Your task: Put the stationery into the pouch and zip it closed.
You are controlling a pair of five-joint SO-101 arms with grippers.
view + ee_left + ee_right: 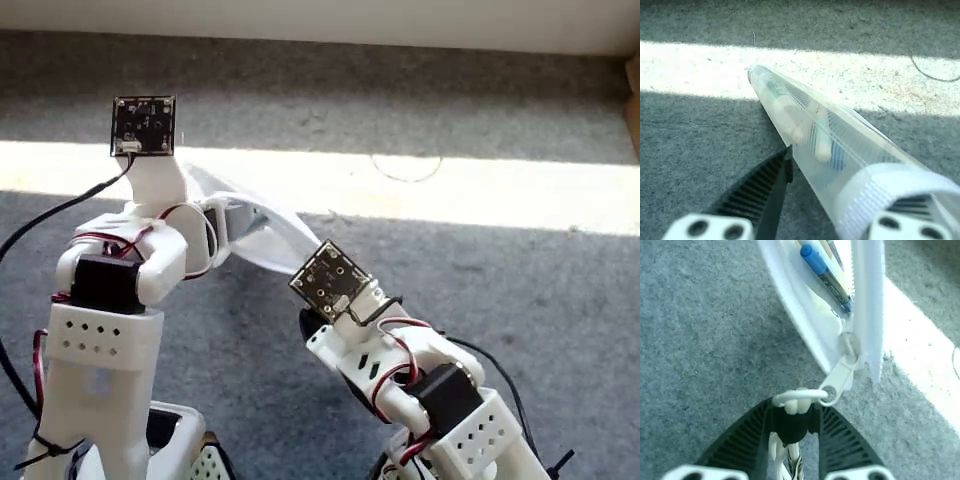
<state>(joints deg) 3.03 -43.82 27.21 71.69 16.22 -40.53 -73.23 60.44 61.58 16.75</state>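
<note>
Left gripper (850, 182): I've got its jaws clamped on the side of the pouch (805, 115), partway along, holding it off the grey carpet (520, 300).
Right gripper (795, 412): jaws pinched shut on the white pull ring (797, 396), which hangs from the zipper tab (840, 377).
Pouch: translucent and slim, and in the high view it's strung between my two arms. Its long axis runs slantwise across the left jaws.
Contents: a blue pen (822, 270) and pale sticks lie lengthwise inside, so I reckon the loading is done.
Zip: the slider (850, 345) sits at the pouch end nearest my right jaws. The two rows of teeth beyond it are spread apart, so the mouth isn't closed yet.
Key relation: the open track leads away from the right jaws along the pouch's length. I judge the slider must travel that way while the left arm anchors the pouch.
Risk: if the ring is dragged off that line, I'd expect the slider to bind.
</note>
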